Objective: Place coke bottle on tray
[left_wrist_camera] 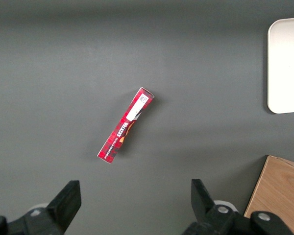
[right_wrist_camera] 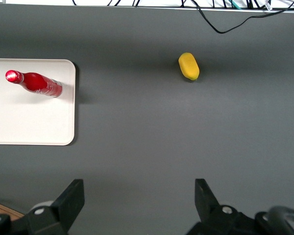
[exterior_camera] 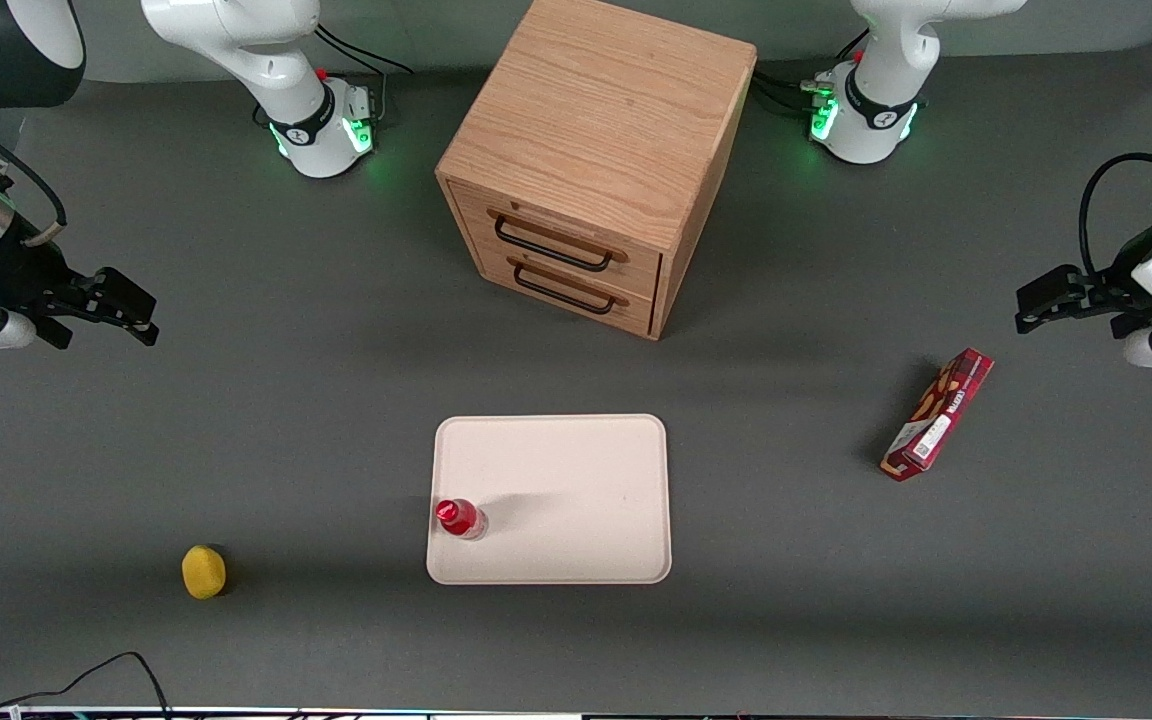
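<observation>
The coke bottle (exterior_camera: 459, 518) (right_wrist_camera: 35, 83), small and red with a red cap, stands upright on the tray (exterior_camera: 576, 480) (right_wrist_camera: 24, 122), close to the tray's edge toward the working arm's end. The tray is flat, pale cream, with rounded corners. My right gripper (exterior_camera: 131, 310) (right_wrist_camera: 139, 198) hangs high over bare table at the working arm's end, well away from the tray and farther from the front camera than it. Its fingers are spread wide open with nothing between them.
A yellow lemon-like object (exterior_camera: 204, 572) (right_wrist_camera: 189, 66) lies near the front edge, toward the working arm's end. A wooden two-drawer cabinet (exterior_camera: 586, 160) stands farther from the camera than the tray. A red snack box (exterior_camera: 938, 415) (left_wrist_camera: 126, 125) lies toward the parked arm's end.
</observation>
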You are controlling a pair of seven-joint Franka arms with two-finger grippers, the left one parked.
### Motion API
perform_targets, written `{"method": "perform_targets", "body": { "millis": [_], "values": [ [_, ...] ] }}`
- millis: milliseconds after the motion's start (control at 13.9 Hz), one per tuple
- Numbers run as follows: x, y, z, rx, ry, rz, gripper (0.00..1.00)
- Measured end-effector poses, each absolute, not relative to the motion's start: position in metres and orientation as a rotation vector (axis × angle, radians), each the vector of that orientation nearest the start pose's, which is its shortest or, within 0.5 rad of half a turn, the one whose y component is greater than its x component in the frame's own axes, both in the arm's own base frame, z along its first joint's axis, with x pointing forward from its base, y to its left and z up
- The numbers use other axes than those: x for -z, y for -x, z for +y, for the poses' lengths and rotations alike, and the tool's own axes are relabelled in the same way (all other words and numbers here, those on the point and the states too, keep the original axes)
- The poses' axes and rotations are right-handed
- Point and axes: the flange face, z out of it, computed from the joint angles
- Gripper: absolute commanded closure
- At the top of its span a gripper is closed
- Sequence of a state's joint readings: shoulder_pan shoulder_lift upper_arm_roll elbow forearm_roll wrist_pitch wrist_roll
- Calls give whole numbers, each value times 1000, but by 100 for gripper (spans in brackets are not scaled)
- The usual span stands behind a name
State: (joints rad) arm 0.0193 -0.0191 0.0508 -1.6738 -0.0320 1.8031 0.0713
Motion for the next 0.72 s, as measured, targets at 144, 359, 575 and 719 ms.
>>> {"method": "perform_targets", "body": {
  "millis": [144, 359, 575, 719],
  "values": [
    [-608, -568, 32, 237, 3155, 2, 0],
    [-608, -569, 17, 237, 3154, 36, 0],
    [-617, -569, 11, 256, 3153, 46, 0],
    [-625, -568, 15, 246, 3153, 34, 0]
  ]
}}
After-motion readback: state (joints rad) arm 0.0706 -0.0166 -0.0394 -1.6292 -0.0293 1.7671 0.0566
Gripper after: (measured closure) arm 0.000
